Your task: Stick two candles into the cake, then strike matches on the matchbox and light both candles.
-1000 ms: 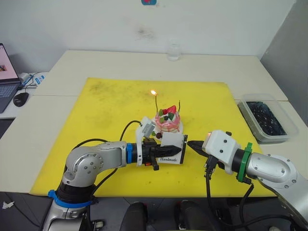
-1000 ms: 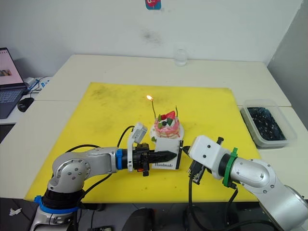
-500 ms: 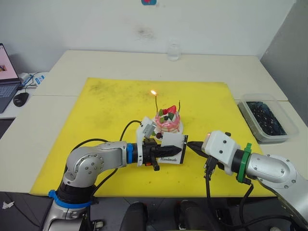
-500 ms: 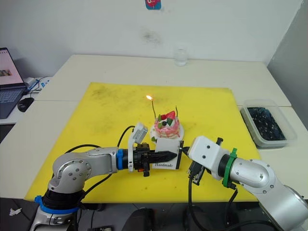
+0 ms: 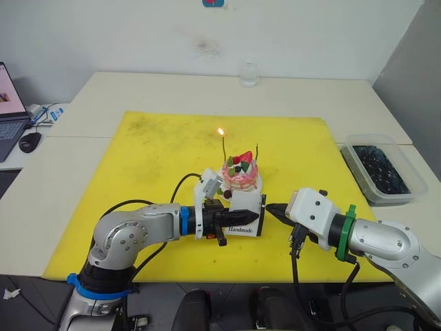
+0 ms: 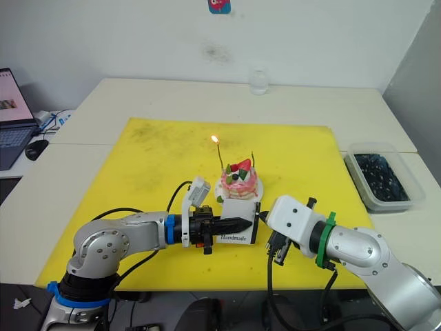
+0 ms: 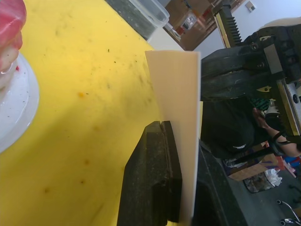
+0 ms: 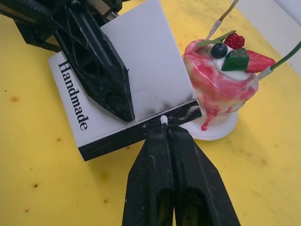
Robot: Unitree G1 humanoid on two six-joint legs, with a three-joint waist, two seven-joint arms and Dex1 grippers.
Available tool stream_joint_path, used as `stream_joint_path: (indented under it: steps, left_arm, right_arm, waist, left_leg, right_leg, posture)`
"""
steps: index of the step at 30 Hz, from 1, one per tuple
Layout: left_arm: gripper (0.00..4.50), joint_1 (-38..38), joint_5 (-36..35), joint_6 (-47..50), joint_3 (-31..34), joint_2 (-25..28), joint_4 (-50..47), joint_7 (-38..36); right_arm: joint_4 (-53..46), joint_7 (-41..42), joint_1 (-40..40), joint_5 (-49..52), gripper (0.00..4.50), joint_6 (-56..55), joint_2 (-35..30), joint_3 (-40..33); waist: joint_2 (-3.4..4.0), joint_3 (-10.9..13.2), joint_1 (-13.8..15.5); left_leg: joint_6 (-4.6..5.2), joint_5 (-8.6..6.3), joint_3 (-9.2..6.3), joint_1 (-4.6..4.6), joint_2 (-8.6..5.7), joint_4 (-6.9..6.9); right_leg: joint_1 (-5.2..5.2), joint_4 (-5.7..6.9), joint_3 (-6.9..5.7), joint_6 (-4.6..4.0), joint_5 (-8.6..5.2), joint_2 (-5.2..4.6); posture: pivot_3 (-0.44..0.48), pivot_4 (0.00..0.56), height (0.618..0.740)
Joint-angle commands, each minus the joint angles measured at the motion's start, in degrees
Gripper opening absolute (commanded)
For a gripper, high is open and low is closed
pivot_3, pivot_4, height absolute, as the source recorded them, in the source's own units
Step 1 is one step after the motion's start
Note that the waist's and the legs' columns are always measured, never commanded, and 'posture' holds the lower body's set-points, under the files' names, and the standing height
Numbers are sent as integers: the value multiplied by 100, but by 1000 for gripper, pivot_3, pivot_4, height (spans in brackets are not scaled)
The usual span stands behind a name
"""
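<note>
Match (image 8: 163, 119) tip protrudes from right jaws, touching matchbox (image 8: 136, 99) strip.

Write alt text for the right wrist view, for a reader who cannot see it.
The right gripper pinches a match with its pale tip against the black striking strip of the white "Handmade" matchbox, which the left gripper clamps. Beside it on the yellow mat, the pink cake holds two thin candles.
</note>
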Motion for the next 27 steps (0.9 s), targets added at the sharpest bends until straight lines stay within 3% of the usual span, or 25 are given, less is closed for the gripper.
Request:
stream_joint_path:
  steps: [1,18,22,27]
  left_arm:
    - [0,-14,-60,-83,-134,-10,-304,-209]
    - [0,105,-274,95,-307,253,-405,-707]
    - [0,182,-422,161,-164,425,-569,-741]
    - [0,180,-219,-35,99,546,-217,-598]
  right_arm:
    - [-51,-96,-107,-87,17,-25,40,37]
    - [13,-320,-257,-294,17,15,216,154]
    - [379,-715,-372,-834,17,52,-16,-406]
    - [145,-433,-271,-442,17,161,40,-1020]
  waist:
    - [0,0,0]
    - [0,0,-3]
    - [0,0,-1]
    - [0,0,2]
  left_leg:
    - [0,0,0,0,0,0]
    - [0,0,2,-1,0,-1]
    - [0,0,2,0,1,0]
    - [0,0,0,1,1,-1]
  right_leg:
    - [0,0,0,0,0,0]
    - [-1,-1,1,0,0,-1]
    - [-2,0,2,0,0,-9]
    - [-2,0,-1,-3,-1,-7]
  posture:
    - [0,150,740]
    - [0,150,740]
    - [0,150,740]
    - [0,150,740]
